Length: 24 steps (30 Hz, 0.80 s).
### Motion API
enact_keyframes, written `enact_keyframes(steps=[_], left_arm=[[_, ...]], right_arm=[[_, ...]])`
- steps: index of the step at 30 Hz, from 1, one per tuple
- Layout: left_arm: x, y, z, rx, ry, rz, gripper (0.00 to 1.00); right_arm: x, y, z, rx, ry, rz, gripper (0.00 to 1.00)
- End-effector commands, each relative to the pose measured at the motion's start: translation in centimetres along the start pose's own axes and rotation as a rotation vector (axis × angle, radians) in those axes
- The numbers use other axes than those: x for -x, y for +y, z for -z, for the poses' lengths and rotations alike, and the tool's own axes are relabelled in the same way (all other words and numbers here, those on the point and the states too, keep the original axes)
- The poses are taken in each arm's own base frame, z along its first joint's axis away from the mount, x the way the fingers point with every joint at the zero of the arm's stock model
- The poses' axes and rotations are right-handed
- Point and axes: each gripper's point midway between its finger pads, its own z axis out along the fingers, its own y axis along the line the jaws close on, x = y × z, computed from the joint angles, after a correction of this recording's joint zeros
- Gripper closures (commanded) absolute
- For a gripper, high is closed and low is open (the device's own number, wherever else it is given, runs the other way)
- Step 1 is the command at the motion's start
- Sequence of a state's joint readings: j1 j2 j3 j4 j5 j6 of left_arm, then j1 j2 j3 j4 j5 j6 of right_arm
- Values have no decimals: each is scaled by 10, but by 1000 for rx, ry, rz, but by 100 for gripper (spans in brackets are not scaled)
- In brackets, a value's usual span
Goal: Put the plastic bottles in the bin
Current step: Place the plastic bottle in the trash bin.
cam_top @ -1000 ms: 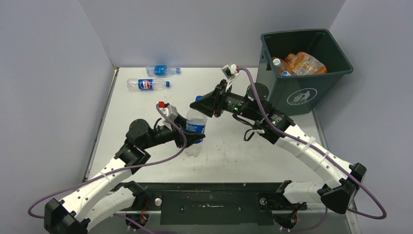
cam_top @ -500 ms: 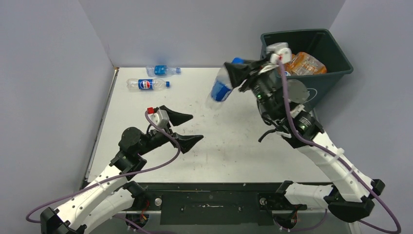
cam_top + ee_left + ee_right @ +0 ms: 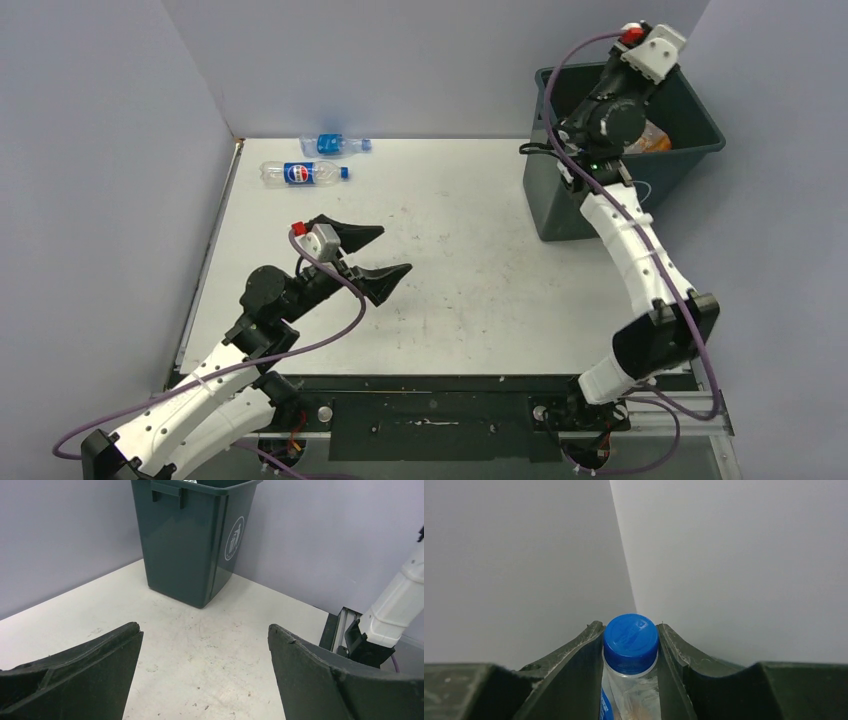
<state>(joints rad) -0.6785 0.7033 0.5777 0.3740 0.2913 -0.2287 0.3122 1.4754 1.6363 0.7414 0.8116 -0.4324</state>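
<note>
My right gripper (image 3: pixel 630 625) is shut on the neck of a clear plastic bottle (image 3: pixel 630 642) with a blue cap and blue label, and it faces the wall corner. From above, the right arm (image 3: pixel 612 120) reaches up over the dark grey-green bin (image 3: pixel 545 205); its fingers and the bottle are hidden there. Orange bottles (image 3: pixel 654 138) lie inside the bin. Two more clear bottles with blue labels lie at the table's back left, one (image 3: pixel 335 144) behind the other (image 3: pixel 300 173). My left gripper (image 3: pixel 394 250) hangs open and empty over the table's middle, facing the bin (image 3: pixel 190 545).
Grey walls enclose the table on three sides. The bin stands in the back right corner. The right arm's white lower link (image 3: pixel 395 605) and the black rail at the table's near edge show at the right of the left wrist view.
My left gripper opened and let go of the upright bottle. The right arm carried that bottle by its neck from the table's middle up over the bin.
</note>
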Motion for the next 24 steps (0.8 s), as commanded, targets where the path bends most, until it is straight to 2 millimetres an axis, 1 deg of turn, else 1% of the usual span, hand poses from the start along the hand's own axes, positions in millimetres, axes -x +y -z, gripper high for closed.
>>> enact_keyframes(steps=[1, 3, 8, 12, 16, 20, 24], left_arm=[[16, 0, -1, 13, -58, -27, 4], [16, 2, 0, 22, -58, -30, 4], [19, 7, 2, 53, -69, -38, 4], [18, 6, 1, 50, -62, -38, 4], [16, 5, -1, 41, -54, -33, 4], [14, 5, -2, 38, -47, -28, 4], [11, 4, -4, 26, -33, -20, 4]], right_arm=[[-51, -18, -24, -153, 70, 62, 95], [-67, -20, -29, -165, 80, 109, 95], [-108, -34, -38, -181, 145, 175, 95], [-139, -28, -35, -131, 231, 187, 95], [-164, -23, -28, -109, 315, 192, 95], [-182, -14, -23, -48, 408, 115, 93], [-179, 2, -17, 60, 451, 20, 84]])
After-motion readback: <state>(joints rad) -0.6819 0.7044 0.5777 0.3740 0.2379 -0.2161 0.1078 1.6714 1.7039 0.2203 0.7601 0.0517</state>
